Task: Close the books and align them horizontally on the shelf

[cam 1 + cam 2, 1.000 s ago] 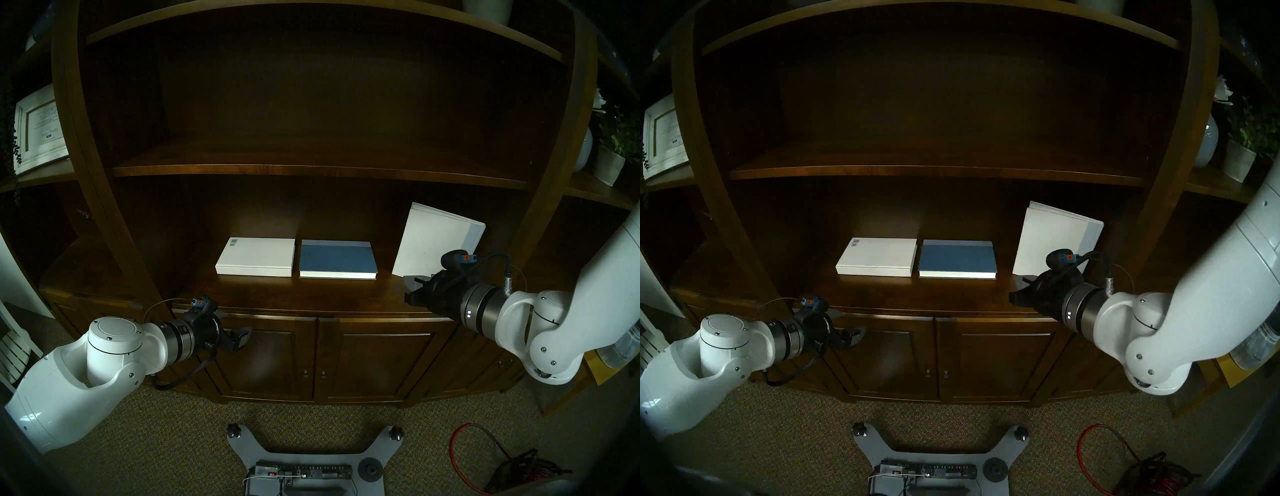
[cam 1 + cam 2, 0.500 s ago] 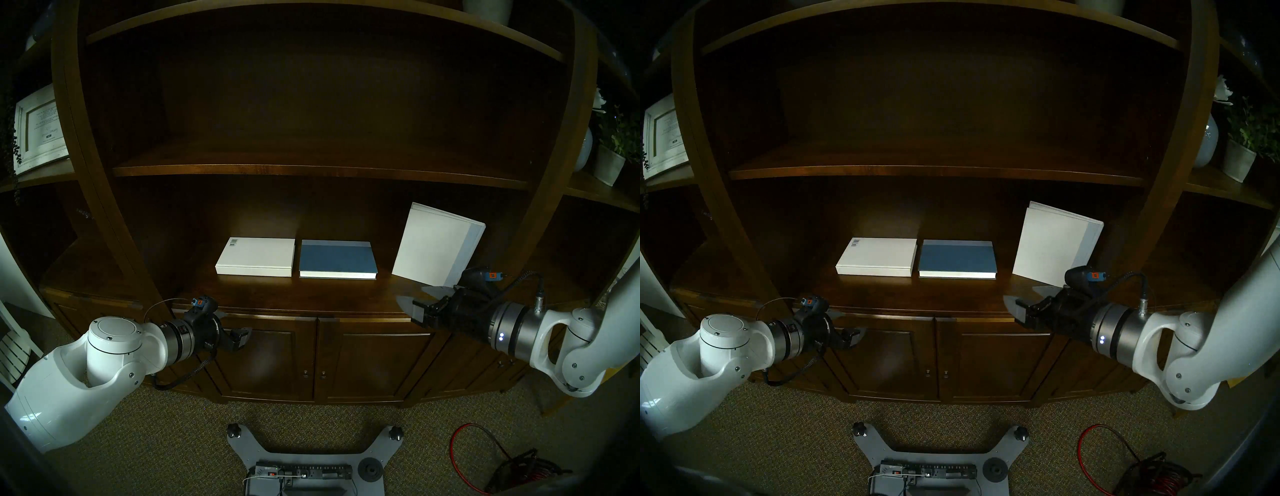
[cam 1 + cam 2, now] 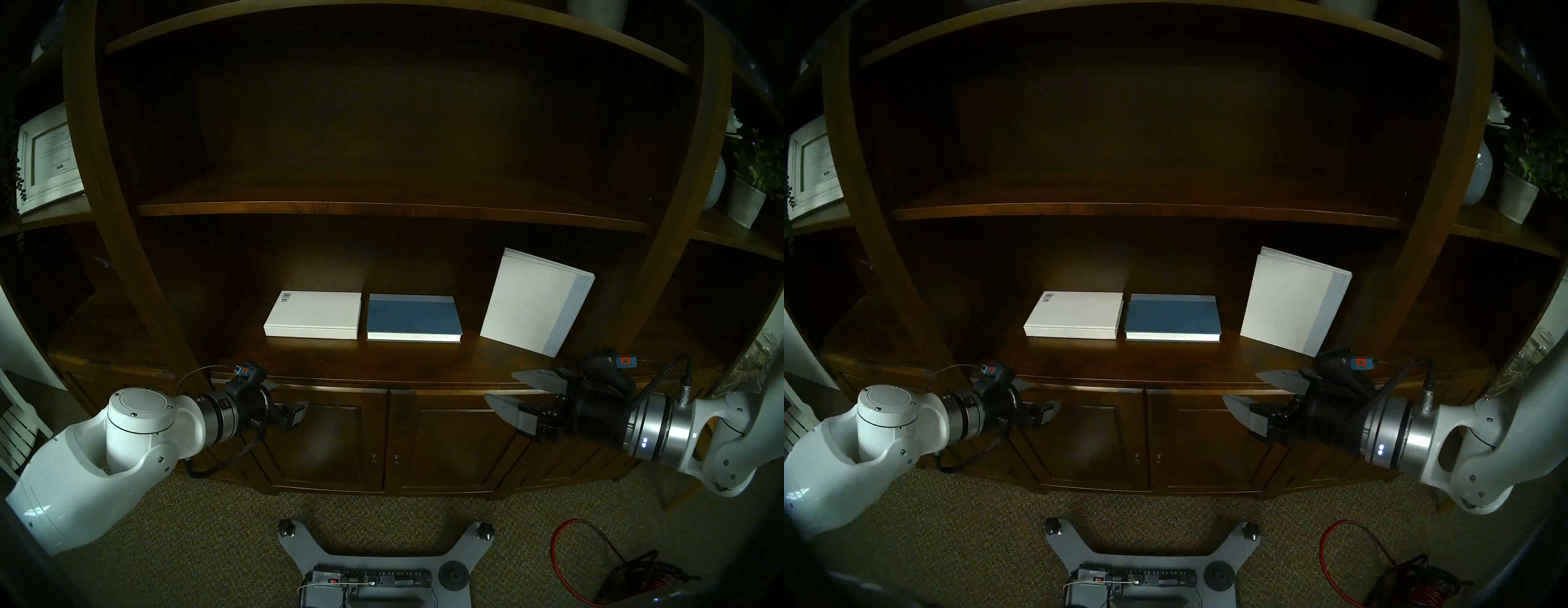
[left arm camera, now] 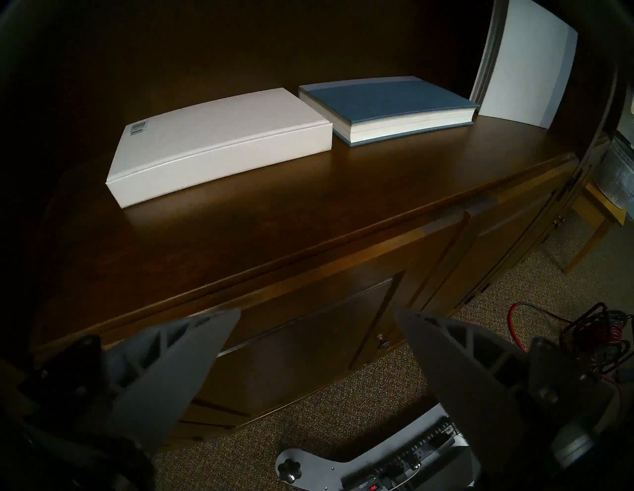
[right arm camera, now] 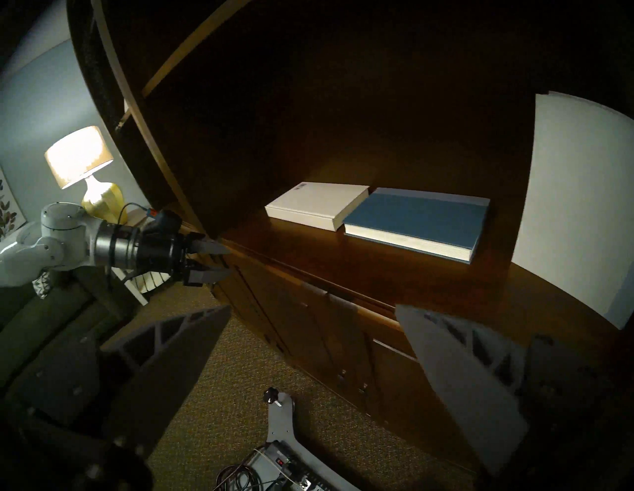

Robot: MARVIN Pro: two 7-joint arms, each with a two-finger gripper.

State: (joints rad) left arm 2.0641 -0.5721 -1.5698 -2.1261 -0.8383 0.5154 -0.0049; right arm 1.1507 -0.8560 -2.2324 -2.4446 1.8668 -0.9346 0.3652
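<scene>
Three closed books are on the dark wooden shelf. A white book with a barcode lies flat beside a blue book with a pale band. To their right a larger white book with a grey-blue strip stands tilted on its lower edge, also seen as the larger white book. My right gripper hangs open and empty in front of the shelf's front edge, below that book. Open and empty too, my left gripper is in front of the cabinet at the left.
A thinner shelf board spans above the books. Panelled cabinet doors are under the shelf. A framed picture stands far left, a potted plant far right. My base plate and a red cable lie on the carpet.
My right gripper went from shut to open and drew back from the larger white book, down and to the right. The book stayed in place. The left arm has not moved.
</scene>
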